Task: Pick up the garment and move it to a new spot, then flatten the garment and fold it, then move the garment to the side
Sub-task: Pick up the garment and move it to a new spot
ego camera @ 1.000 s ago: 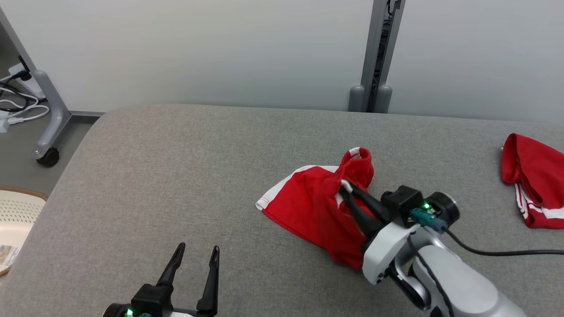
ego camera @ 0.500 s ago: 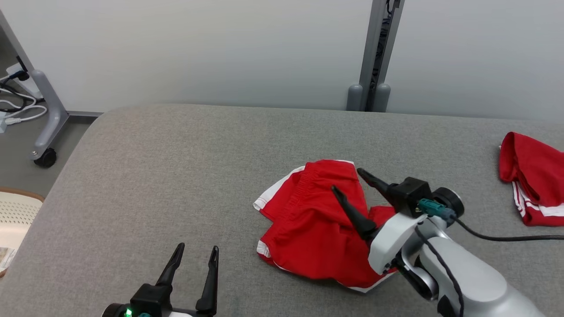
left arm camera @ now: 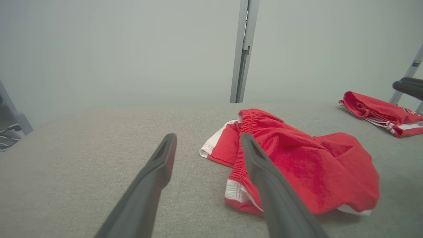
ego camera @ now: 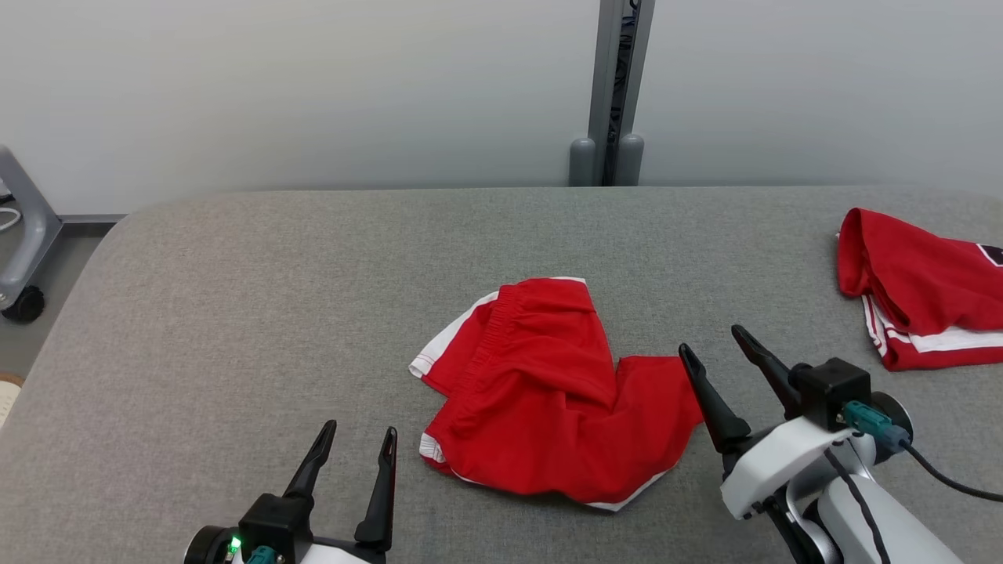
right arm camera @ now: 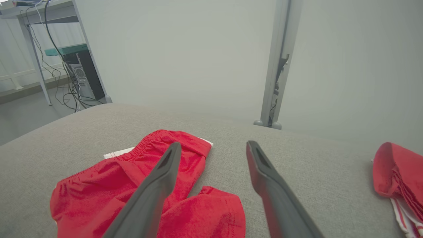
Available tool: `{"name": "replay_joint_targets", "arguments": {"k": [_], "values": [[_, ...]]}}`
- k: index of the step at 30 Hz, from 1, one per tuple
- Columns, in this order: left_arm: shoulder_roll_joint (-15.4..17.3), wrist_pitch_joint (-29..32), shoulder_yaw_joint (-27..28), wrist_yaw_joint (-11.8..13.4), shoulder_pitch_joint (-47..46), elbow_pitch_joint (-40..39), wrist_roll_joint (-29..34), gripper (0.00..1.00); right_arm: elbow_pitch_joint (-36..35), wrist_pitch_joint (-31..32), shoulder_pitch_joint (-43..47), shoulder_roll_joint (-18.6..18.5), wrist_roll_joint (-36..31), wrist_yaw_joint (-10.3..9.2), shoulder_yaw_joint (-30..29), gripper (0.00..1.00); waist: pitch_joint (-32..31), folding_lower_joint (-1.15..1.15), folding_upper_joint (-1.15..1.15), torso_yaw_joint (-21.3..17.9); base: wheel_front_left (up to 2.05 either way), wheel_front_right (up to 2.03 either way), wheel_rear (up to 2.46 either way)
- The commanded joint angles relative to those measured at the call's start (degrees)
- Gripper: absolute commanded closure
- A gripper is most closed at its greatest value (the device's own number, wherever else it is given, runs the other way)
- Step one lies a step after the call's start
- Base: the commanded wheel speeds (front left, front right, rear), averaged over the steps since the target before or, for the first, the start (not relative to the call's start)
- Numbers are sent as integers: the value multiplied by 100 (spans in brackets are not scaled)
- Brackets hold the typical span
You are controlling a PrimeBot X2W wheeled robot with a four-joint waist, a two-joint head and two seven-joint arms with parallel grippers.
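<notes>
Right of the garment (ego camera: 541, 392), red clothing (ego camera: 901, 266) shows perhaps a badge (ego camera: 993, 254).

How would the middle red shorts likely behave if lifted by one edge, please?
Probably floppy: the shorts lie crumpled in soft folds, so they should drape. Likely light, being thin cloth. Pushing would probably bunch them.

Head cam looks fwd and down from above onto the grey surface (ego camera: 235, 313). Wall is at top of frame, red garment (ego camera: 541, 384) at centre, left gripper (ego camera: 360, 427) lower left, right gripper (ego camera: 710, 338) lower right. Left wrist cam sits low and close to the surface, facing the wall along its fingers (left arm camera: 157, 175), w/ garment right of centre. Right wrist cam is likewise low, w/ garment at lower left. All 3 views share garment, grey post (ego camera: 615, 78) and second red piece (ego camera: 909, 274).
</notes>
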Motion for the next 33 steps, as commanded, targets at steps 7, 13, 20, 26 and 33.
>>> {"name": "replay_joint_targets", "arguments": {"k": [7,13,20,26,33], "values": [[23,-17,44,-96,-140,185,84,0,-362,-5,659,91,-257,-1,-499,0,26,0,0,-177,0,0,0],[23,-17,48,-110,-134,296,64,0,-673,-4,1118,203,-385,-1,-972,0,-19,0,0,-248,0,0,0],[22,-17,31,-88,-85,350,4,0,-1250,-5,1705,434,-620,-1,-1477,0,-84,0,0,-259,0,0,0],[22,-17,43,-41,-23,319,-59,0,-1781,-5,2178,670,-718,-1,-1764,0,-154,0,0,-237,0,0,0],[23,-17,72,6,94,256,-101,0,-1936,-5,2499,730,-734,-1,-1799,0,-233,0,0,-226,0,0,0]]}}
